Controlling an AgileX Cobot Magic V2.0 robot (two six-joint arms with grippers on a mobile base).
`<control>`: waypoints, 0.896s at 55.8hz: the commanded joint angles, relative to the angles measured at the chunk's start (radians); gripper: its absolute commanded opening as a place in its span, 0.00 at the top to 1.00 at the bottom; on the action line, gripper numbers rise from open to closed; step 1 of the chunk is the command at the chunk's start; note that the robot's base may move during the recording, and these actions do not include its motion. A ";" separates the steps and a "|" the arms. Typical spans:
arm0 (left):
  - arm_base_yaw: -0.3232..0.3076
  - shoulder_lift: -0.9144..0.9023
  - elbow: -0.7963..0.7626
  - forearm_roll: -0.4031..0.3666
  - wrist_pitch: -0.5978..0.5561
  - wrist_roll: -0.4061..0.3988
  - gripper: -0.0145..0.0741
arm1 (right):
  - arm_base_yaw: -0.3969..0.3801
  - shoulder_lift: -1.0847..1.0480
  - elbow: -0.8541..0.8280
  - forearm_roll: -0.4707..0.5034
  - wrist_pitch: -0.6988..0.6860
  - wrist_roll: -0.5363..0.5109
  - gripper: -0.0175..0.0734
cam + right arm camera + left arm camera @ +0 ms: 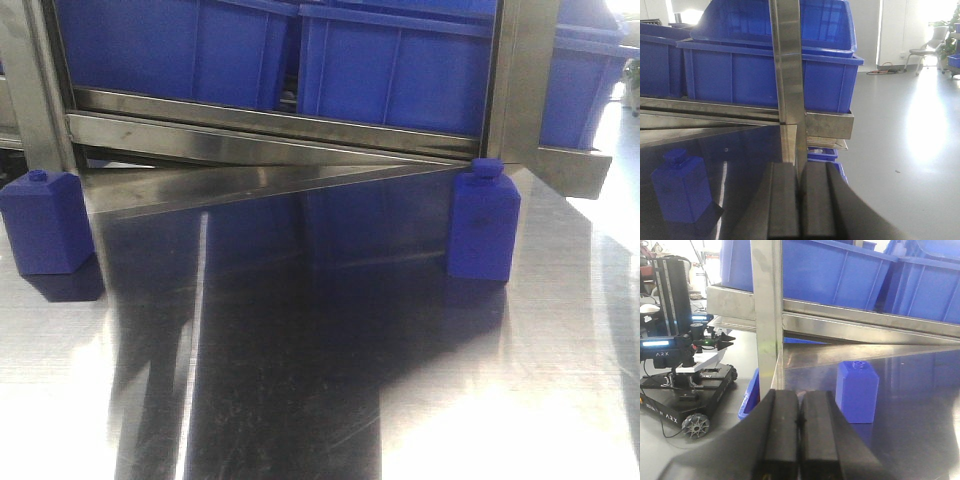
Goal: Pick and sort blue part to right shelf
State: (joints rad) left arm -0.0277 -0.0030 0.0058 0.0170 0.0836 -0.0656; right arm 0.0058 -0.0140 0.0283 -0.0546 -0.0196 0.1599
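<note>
**Both claws shut and empty, a blue part off-centre from each**

We saw the right claw [800,172] closed all the way, its pads pressed flat together with nothing held between them. From there, in its own wrist view, the right blue part [682,192] stood out at about 8 o'clock, well apart from the pads. The upright post [790,75] of the right shelf [830,125] rose dead ahead at 12 o'clock. So the claw pointed at the post and not at the part.

The left claw [799,400] was in the same state: pads touching, holding nothing. Its neighbour, the left blue part [857,392], stood at about 4 o'clock, near but clear of the pads, with another shelf post at 11 o'clock.

In the front view we saw both parts standing on the steel tabletop [330,400], one toward each end of the shelf's front rail [270,125]. Each stood upright with its cap at 12 o'clock, so the long axis was vertical. The right one stood in front of the right post, well clear of its foot. The blue bins [400,65] sat on the shelf above and behind.

We judged the right arm the nearer one for the right part. The coming move turned on that leftward offset: the claw had to open and swing toward 8 o'clock before closing across the part's upright body.
</note>
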 commanded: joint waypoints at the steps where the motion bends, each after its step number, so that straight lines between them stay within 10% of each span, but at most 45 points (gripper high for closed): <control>1: -0.006 -0.022 0.030 -0.003 -0.089 -0.006 0.70 | -0.006 -0.013 -0.007 -0.010 -0.082 -0.002 0.74; 37: -0.006 -0.022 0.030 -0.004 -0.132 -0.006 0.70 | -0.006 -0.013 -0.007 -0.010 -0.082 -0.002 0.74; 50: -0.004 -0.022 -0.004 -0.004 -0.396 -0.006 0.70 | -0.006 -0.013 -0.007 -0.010 -0.082 -0.002 0.74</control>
State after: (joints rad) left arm -0.0277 -0.0030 0.0058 0.0170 -0.1299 -0.0656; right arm 0.0058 -0.0140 0.0283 -0.0546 -0.0196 0.1599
